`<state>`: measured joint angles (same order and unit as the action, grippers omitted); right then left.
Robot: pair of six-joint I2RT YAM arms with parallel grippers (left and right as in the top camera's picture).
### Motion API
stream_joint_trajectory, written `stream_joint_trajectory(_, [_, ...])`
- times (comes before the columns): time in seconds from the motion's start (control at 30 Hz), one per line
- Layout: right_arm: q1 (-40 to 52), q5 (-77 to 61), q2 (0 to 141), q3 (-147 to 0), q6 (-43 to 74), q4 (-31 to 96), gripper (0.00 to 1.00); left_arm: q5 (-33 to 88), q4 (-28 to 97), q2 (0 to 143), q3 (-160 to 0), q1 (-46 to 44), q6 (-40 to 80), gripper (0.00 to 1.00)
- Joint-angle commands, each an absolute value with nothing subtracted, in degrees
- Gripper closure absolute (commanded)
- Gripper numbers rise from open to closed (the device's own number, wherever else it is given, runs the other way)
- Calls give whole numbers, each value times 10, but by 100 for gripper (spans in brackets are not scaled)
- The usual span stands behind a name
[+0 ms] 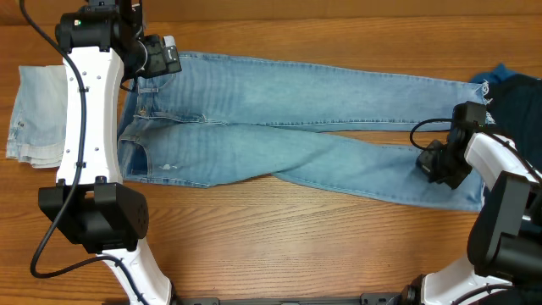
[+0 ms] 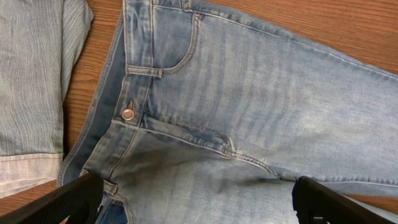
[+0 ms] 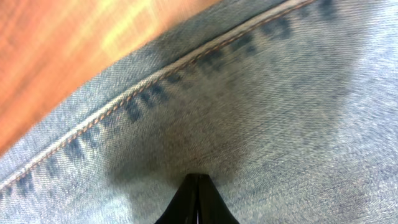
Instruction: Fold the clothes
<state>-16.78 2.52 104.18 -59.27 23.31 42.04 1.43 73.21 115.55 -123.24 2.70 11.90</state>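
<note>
Overhead view: the light-blue jeans point(image 1: 296, 93) lie flat along the wooden table point(image 1: 296, 229), with the waistband at the left and both legs running to the right. The nearer leg angles slightly away from the other.
Paler denim piece point(image 1: 38, 114): it lies folded at the table's left end, just beside the waistband, with a strip of bare wood between them.
Dark blue garment point(image 1: 517, 89): it sits at the far right edge, close to the leg hems.
Left gripper point(image 2: 199, 205): spread wide over the fly and crotch of the jeans, with nothing between its fingers point(image 2: 62, 202).
Button point(image 2: 128, 114): a metal button on the waistband, with the curved front pocket point(image 2: 171, 43) close by.
Right gripper point(image 3: 198, 193): its fingers are pressed together, tips down against the denim near the hem end of the nearer leg. Whether any cloth is pinched cannot be told.
Seam point(image 3: 124, 102): orange stitching runs diagonally across the right wrist view, with wood beyond it.
</note>
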Motion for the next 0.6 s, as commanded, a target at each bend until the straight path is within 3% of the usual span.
stream_joint_trajectory(0.0, [-174, 96, 1121, -567, 193, 355, 96, 15, 730, 1152, -1231, 26, 118, 0])
stream_joint_trajectory(0.23, [-174, 116, 1122, -574, 116, 242, 96, 15, 717, 1152, -1231, 26, 125, 0])
stream_joint_trajectory(0.37, [-171, 109, 1120, -655, 116, 323, 96, 15, 699, 1149, -1237, 26, 124, 0])
stream_joint_trajectory(0.4, [-168, 101, 1115, -704, 120, 375, 78, 15, 692, 1146, -1241, 26, 124, 0])
stream_joint_trajectory(0.47, [-160, 54, 1111, -797, 119, 469, 62, 15, 687, 1142, -1246, 26, 124, 0])
stream_joint_trajectory(0.57, [-133, -68, 1111, -916, 93, 609, 56, -20, 721, 1141, -1252, 34, 116, 0])
